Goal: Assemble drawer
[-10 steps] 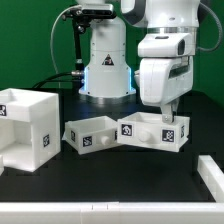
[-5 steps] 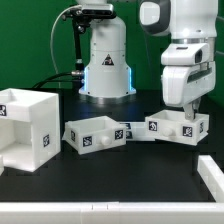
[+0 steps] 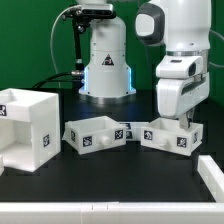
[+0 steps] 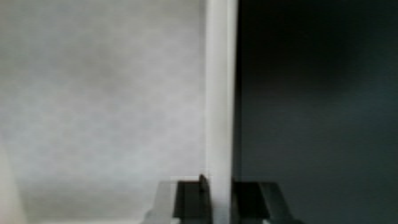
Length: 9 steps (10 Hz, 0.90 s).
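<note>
1. The gripper (image 3: 180, 121) is clamping its jaws on a thin wall of one tray (image 3: 166, 139).
2. That tray is sitting at the exterior view's right, open side up, with its long axis running across the view and its tagged face toward the camera.
3. The second tray (image 3: 92, 138) is lying just beside it.

Exterior view: shell (image 3: 25, 128) is cut by the picture's left edge, so its full width is not recorded. The arm (image 3: 180, 35) runs out of the top edge. Pincer (image 3: 183, 120) tips are hidden, sunk behind the right tray (image 3: 170, 138) wall. Tag patterns on the middle tray (image 3: 92, 138) are too small to read.

Wrist view: out of focus throughout. Only a white wall (image 4: 219, 100) shows, nipped between dark fingers (image 4: 187, 202) that are cropped by the frame. The surroundings are an unreadable blur.
</note>
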Tool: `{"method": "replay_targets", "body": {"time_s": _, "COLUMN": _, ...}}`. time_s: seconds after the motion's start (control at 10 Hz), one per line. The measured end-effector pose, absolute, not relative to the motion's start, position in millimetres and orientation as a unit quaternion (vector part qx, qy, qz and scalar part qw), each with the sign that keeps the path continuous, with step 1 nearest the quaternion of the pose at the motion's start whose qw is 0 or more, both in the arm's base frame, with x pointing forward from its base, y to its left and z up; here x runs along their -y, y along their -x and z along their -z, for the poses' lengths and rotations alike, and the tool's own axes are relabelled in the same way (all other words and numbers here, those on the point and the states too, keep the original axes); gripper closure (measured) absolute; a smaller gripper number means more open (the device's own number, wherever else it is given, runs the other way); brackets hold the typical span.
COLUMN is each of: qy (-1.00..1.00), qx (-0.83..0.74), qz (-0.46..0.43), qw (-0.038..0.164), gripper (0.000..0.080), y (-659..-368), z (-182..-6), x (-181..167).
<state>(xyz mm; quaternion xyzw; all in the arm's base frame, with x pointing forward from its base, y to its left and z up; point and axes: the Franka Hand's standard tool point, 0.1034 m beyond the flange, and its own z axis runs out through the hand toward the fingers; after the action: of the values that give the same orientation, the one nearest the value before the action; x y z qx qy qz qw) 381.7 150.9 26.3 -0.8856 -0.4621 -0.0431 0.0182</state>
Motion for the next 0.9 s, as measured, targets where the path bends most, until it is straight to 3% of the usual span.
{"method": "replay_targets", "body": {"time_s": 0.3, "qy": 0.886, "qx": 0.462, "qz": 0.045, "qw": 0.018, "gripper": 0.0763, "y": -383.4, "z": -26.1, "x": -148.4}}
{"method": "replay_targets", "body": {"time_s": 0.4, "qy": 0.883, "qx": 0.468, "qz": 0.036, "qw": 0.016, "gripper": 0.0593, "y": -384.3, "z": -27.7, "x": -142.7}}
{"method": "replay_targets", "body": {"time_s": 0.5, "qy": 0.882, "qx": 0.472, "qz": 0.018, "qw": 0.004, "gripper": 0.041, "y": -395.7, "z": -45.3, "x": -125.3}}
{"method": "replay_targets", "body": {"time_s": 0.6, "qy": 0.874, "qx": 0.486, "qz": 0.002, "qw": -0.006, "gripper": 0.0275, "y": -405.8, "z": -66.5, "x": -105.8}}
{"method": "replay_targets", "body": {"time_s": 0.7, "qy": 0.873, "qx": 0.488, "qz": -0.011, "qw": -0.011, "gripper": 0.0275, "y": -422.2, "z": -94.4, "x": -79.4}}
{"method": "replay_targets", "body": {"time_s": 0.8, "qy": 0.872, "qx": 0.489, "qz": -0.021, "qw": -0.011, "gripper": 0.0176, "y": -433.3, "z": -108.5, "x": -61.1}}
{"method": "replay_targets", "body": {"time_s": 0.9, "qy": 0.875, "qx": 0.484, "qz": -0.019, "qw": -0.013, "gripper": 0.0158, "y": -439.8, "z": -115.7, "x": -51.3}}
